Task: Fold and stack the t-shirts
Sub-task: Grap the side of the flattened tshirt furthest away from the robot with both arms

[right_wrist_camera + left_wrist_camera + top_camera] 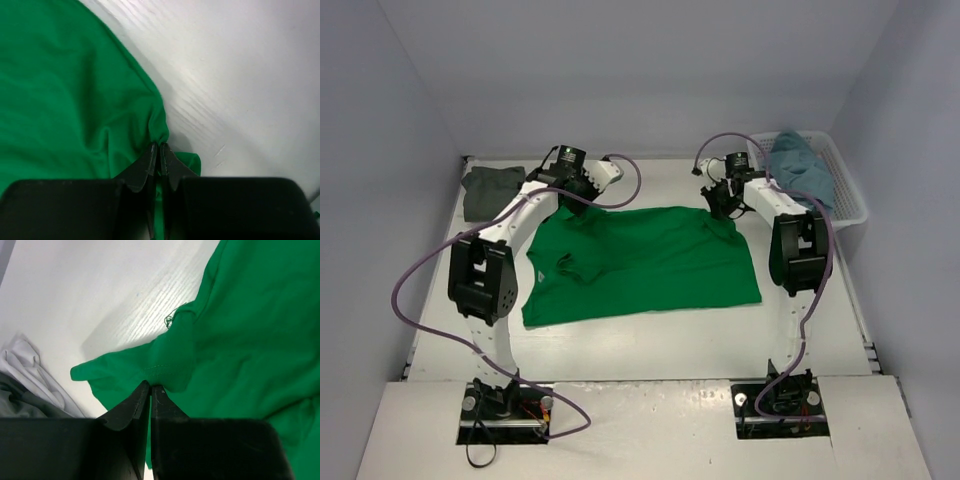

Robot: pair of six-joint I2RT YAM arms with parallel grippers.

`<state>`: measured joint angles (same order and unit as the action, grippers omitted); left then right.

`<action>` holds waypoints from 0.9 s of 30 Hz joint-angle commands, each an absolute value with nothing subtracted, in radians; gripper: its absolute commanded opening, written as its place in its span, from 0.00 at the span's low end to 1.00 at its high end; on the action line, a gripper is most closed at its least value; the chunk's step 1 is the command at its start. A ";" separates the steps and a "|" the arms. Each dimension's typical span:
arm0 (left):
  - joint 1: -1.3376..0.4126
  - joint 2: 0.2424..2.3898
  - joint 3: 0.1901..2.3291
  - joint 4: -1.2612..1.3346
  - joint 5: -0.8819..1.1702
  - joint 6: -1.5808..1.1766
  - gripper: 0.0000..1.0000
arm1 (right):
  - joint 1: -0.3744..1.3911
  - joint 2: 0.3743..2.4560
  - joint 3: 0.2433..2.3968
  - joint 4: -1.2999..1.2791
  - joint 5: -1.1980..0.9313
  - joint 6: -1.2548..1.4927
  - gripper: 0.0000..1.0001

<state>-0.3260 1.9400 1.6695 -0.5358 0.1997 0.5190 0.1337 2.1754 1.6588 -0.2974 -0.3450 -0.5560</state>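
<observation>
Left claw is clamping the green shirt at its far-left edge, with cloth bunching right at the tips. Right claw is pinching the far-right corner the same way. The rest of the shirt is lying flat on the worktop, spreading from both claws toward the bases. Grey shirt is sitting just left of the left claw. Blue shirt is lying in the basket right of the right claw. Looks like a fold is starting. I'm suggesting lifting both claws together and level, keeping the edge taut between them, then carrying it toward the near hem. An uneven lift is risking a skewed fold.
</observation>
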 commanded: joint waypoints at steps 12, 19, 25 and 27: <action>-0.319 1.789 1.674 -0.635 0.270 0.512 0.00 | 0.219 2.028 1.603 -0.221 -0.215 -0.598 0.00; -0.319 1.764 1.677 -0.692 0.299 0.517 0.00 | 0.244 2.016 1.566 -0.161 -0.120 -0.626 0.00; -0.319 1.726 1.654 -0.729 0.311 0.515 0.00 | 0.253 1.944 1.480 -0.042 -0.028 -0.615 0.00; -0.319 1.707 1.643 -0.741 0.327 0.509 0.00 | 0.259 1.915 1.434 0.026 0.011 -0.624 0.00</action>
<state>-0.3260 1.8107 1.6360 -0.7189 0.2916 0.5182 0.2501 2.0357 1.4578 -0.1127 -0.0753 -0.6086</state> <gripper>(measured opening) 0.003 0.009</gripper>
